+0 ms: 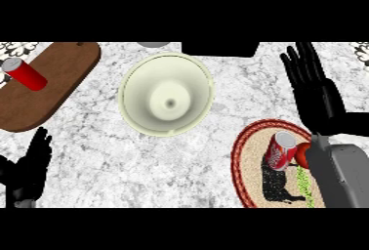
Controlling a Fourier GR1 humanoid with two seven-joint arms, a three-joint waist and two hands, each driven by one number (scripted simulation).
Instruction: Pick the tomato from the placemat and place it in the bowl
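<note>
Your tomato (305, 155) sits at about four o'clock on the counter, on the round placemat (254, 166) — only a red sliver of it shows, wedged between a red can (281, 149) on its nine o'clock side and your right forearm on the other. The can looks to be touching it or nearly so; you cannot tell which from here.

The step in hand, as I judge it, is the reach. To do it well, draw the right hand (315, 93) back toward six o'clock until the palm is over the tomato, then come down from the three o'clock side so the fingers close away from the can. Knocking that can over is the likely trouble.

The bowl (167, 93) waits near the centre, toward eleven o'clock from the placemat, well apart from it and nothing in it.

Your right hand is open, fingers straight and pointing to twelve o'clock, lying past the tomato rather than over it. Your left hand (27, 168) rests open at eight o'clock, fingers up.
</note>
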